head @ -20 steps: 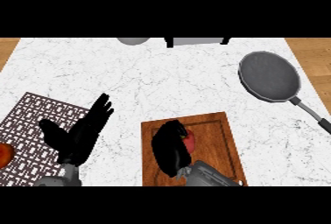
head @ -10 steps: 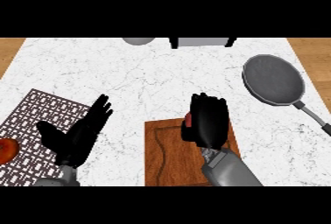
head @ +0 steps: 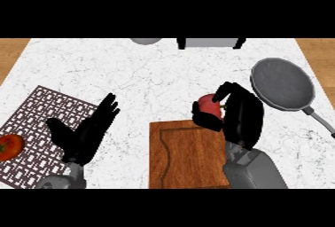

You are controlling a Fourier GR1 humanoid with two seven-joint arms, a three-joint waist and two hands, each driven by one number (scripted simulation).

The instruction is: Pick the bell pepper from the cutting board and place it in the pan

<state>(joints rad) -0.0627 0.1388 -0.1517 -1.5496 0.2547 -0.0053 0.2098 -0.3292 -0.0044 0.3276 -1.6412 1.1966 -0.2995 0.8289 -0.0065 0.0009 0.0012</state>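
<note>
Bell pepper carried above the counter.
We see the right robot hand curled round the bell pepper, between cutting board and pan; left robot hand rests open.

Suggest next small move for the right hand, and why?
Probably carry it right and a bit forward toward the pan. The right hand is curled round the red bell pepper, just past the cutting board's far edge; the pan holds nothing.
</note>
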